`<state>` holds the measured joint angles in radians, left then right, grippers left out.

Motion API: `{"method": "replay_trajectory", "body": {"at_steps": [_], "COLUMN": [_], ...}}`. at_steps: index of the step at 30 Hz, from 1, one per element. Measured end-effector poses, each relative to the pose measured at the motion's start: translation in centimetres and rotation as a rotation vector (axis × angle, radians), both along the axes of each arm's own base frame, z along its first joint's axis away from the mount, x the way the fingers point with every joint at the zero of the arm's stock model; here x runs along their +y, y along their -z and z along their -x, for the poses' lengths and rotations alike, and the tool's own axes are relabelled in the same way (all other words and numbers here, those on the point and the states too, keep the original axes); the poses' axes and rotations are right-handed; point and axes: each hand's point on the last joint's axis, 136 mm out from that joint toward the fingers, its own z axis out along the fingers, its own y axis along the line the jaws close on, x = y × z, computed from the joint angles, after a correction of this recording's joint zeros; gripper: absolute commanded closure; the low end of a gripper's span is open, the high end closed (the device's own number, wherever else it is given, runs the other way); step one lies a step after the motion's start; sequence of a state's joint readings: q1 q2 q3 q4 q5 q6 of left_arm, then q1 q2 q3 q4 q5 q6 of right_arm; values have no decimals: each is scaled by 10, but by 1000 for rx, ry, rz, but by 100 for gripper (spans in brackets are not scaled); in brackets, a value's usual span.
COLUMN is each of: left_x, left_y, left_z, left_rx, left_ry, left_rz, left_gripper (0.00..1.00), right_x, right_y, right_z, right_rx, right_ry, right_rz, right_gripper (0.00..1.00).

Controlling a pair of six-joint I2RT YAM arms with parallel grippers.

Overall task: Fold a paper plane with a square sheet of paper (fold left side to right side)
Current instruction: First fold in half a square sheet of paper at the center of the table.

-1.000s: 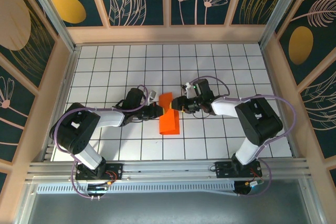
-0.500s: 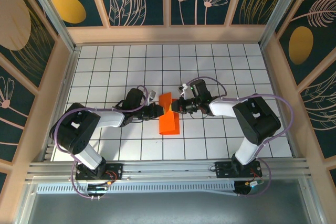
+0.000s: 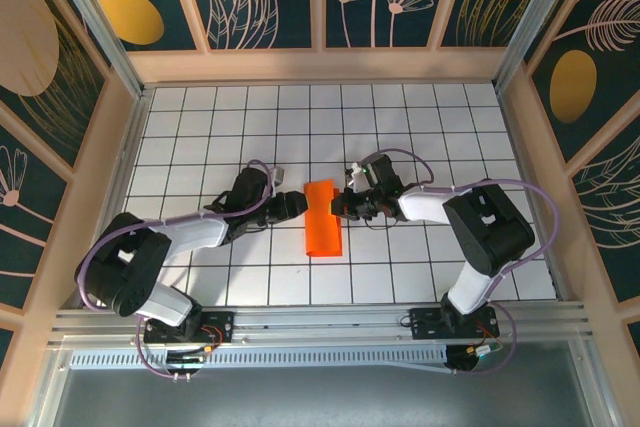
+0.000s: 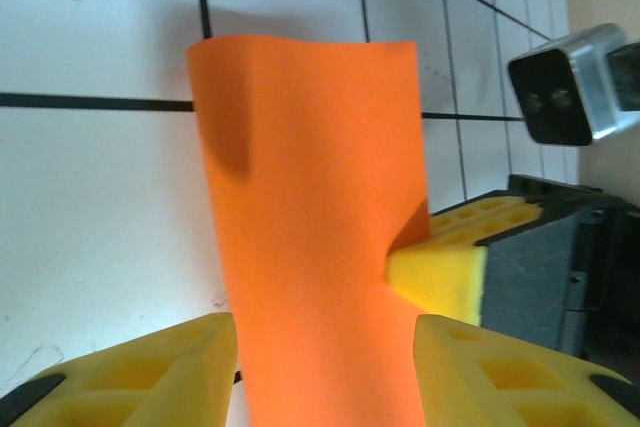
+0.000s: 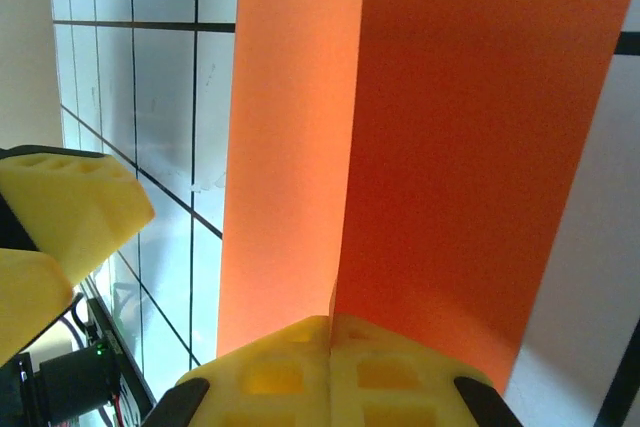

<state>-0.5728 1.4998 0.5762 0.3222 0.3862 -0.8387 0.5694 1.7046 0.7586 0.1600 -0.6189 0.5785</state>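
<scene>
The square sheet of paper point(image 3: 322, 220) is bright orange and lies folded into a narrow upright strip at mid-floor. My left gripper point(image 3: 298, 204) is at the strip's left edge, upper part. In the left wrist view its yellow fingers point(image 4: 130, 367) stand apart, open, with the paper point(image 4: 310, 197) running between them. My right gripper point(image 3: 340, 205) is at the strip's right edge, opposite the left one. In the right wrist view its jaws point(image 5: 330, 347) are shut on the paper's edge, and two orange layers point(image 5: 290, 147) rise in front of them. No paper plane shape shows.
The white gridded floor point(image 3: 450, 127) is boxed in by wooden walls point(image 3: 112, 147) on three sides. A metal rail point(image 3: 320, 322) runs along the near edge. The right arm's wrist camera point(image 4: 565, 87) sits close behind the paper.
My left gripper has opened and let go of the paper. The right gripper has shut on the paper's right edge. The lifted flap has come over, leaving a narrow strip.
</scene>
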Motion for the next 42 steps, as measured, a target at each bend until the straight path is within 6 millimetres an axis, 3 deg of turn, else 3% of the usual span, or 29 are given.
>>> {"method": "replay_trajectory", "body": {"at_steps": [6,14,21,29,36,42], "left_x": [-4,-19,-23,-23,-22,-24], "left_y": [20,29,39,47,51,53], "left_z": [6,6,9,7,7,7], "left_rx": [55,76,93,100,105,108], "left_ry": [18,50,67,70,65,65], "left_rz": [-35,-53,-109,-193,-238,-270], "left_gripper": [46,44,48,57,57,55], "right_x": [-1,-3,-3,-4,-13,-31], "right_y": [4,8,10,11,15,-5], "right_z": [0,0,3,4,3,-6], "right_rx": [4,9,19,22,9,-71], "right_ry": [7,12,8,9,37,96], "right_rz": [15,29,41,48,108,169], "right_gripper": [100,100,99,88,70,60]}}
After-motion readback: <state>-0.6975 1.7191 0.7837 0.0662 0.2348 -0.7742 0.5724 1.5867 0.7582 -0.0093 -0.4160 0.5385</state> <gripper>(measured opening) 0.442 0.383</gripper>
